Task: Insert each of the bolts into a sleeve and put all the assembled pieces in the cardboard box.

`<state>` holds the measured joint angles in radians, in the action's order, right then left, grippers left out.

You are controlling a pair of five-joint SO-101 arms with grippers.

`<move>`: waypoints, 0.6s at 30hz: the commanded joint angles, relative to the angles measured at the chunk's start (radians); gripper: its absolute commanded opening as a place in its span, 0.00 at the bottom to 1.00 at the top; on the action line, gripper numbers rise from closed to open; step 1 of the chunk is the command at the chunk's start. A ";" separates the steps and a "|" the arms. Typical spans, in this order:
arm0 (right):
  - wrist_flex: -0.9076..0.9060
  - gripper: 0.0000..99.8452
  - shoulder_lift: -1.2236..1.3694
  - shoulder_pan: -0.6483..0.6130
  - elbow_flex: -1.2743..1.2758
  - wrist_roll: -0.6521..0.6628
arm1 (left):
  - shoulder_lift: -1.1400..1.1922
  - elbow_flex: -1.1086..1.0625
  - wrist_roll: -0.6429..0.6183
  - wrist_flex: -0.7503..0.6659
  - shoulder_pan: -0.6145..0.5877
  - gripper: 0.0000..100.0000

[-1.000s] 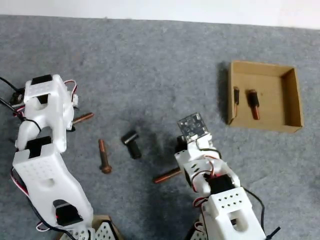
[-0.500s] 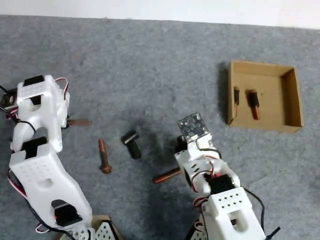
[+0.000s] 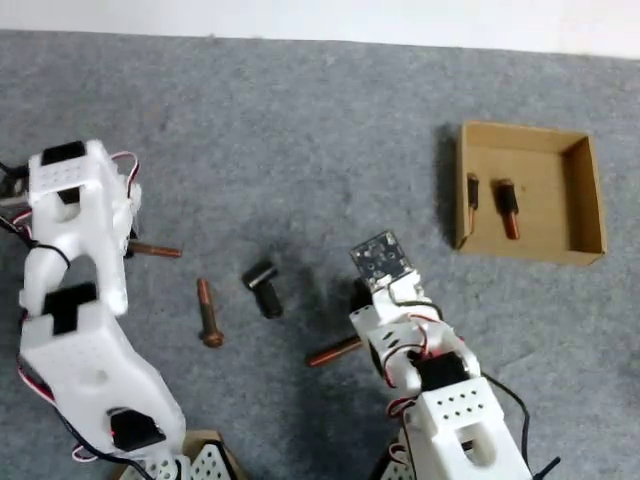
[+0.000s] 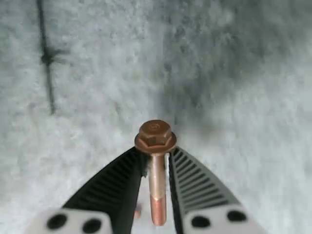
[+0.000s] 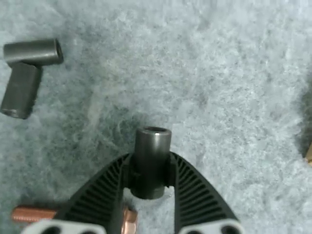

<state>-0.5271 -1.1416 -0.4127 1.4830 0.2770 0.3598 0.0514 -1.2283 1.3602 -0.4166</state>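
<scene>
**Bolt in the left tool, sleeve in the right**

The left tool [image 4: 155, 153] is closed on a copper-coloured bolt [image 4: 156, 170]. Its black ribbed fingers [image 4: 122, 180] pinch the smooth shank from both sides. The hexagonal flanged head sits just past the fingertips, and the threaded end points back toward the wrist. In the high view this bolt juts out sideways from the left arm over the grey, felt-like worktop [image 3: 300, 130].

The right tool [image 5: 149, 158] grips a dark sleeve [image 5: 151, 146], a short matte cylinder with a round open bore at its far end. The ribbed fingers clamp its near half, and the open end stands clear of the tips.

Two loose sleeves [image 3: 263, 287], equally dark and matte, lie on the worktop between the arms, touching end to side at an angle. A second bolt [image 3: 208, 312] lies flat near them on the left arm's side, with its head toward the arm bases. A third bolt [image 3: 333, 351] lies close against the right arm, partly hidden beneath it.

The cardboard box [image 3: 585, 190] is shallow, brown and open-topped, and stands well apart from both tools beyond the right arm. Inside it, two assembled pieces [image 3: 509, 208] lie side by side near the wall facing the loose sleeves. Each is a dark sleeve with a copper end showing.
</scene>
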 commanded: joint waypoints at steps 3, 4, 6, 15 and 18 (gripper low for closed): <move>-0.004 0.01 -0.243 0.004 0.084 0.006 | -0.371 -0.051 0.095 0.052 0.189 0.00; -0.004 0.01 -0.308 0.004 0.113 0.006 | -0.427 -0.081 0.104 0.038 0.216 0.00; -0.005 0.01 -0.443 0.004 0.176 0.006 | -0.549 -0.157 0.110 0.011 0.271 0.00; -0.137 0.01 -0.664 -0.087 0.303 0.012 | -1.069 -0.750 0.130 -0.393 0.521 0.00; -0.139 0.01 -0.664 -0.124 0.305 0.025 | -1.210 -0.963 0.238 -0.582 0.561 0.00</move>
<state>-0.6621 -1.7967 -0.4971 1.6732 0.2785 -0.6421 -0.6728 -1.0948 1.0226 0.0821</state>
